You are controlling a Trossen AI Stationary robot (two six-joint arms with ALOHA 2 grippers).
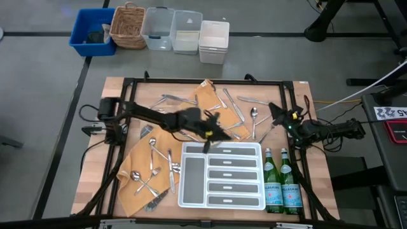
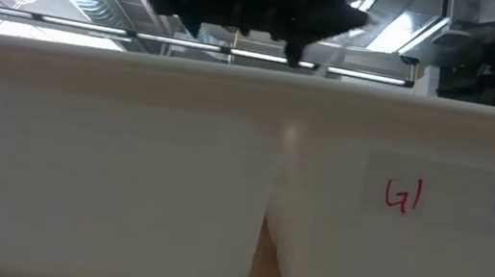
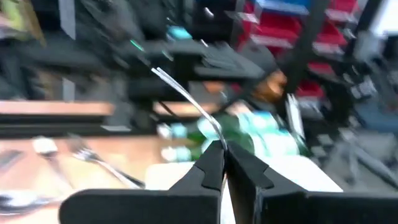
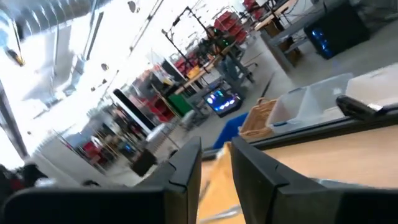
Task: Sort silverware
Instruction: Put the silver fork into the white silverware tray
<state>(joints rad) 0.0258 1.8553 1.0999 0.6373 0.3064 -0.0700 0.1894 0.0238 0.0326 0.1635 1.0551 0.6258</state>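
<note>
My left gripper (image 1: 213, 133) is over the far edge of the white divided tray (image 1: 221, 147), shut on a slim silver piece of silverware (image 3: 186, 99). It also shows above the tray wall in the low view (image 2: 292, 28). Loose forks and spoons lie on the brown cloth at the table's left (image 1: 152, 168), and more lie at the far middle (image 1: 241, 111). My right gripper (image 1: 275, 109) waits at the table's right, open and empty, as its wrist view (image 4: 214, 152) shows. My left gripper pinches one end of the slim silver piece (image 3: 217, 134) between its two fingertips. The rest of the piece sticks out beyond the fingers, slightly curved, and is lifted clear of the table. Which kind of utensil it is, I cannot tell.
Two green bottles (image 1: 280, 181) stand right of the tray. A black frame (image 1: 191, 81) runs around the tabletop. Bins and a basket (image 1: 172, 28) stand on the floor beyond the far edge. The tray wall (image 2: 127, 170) fills the low view.
</note>
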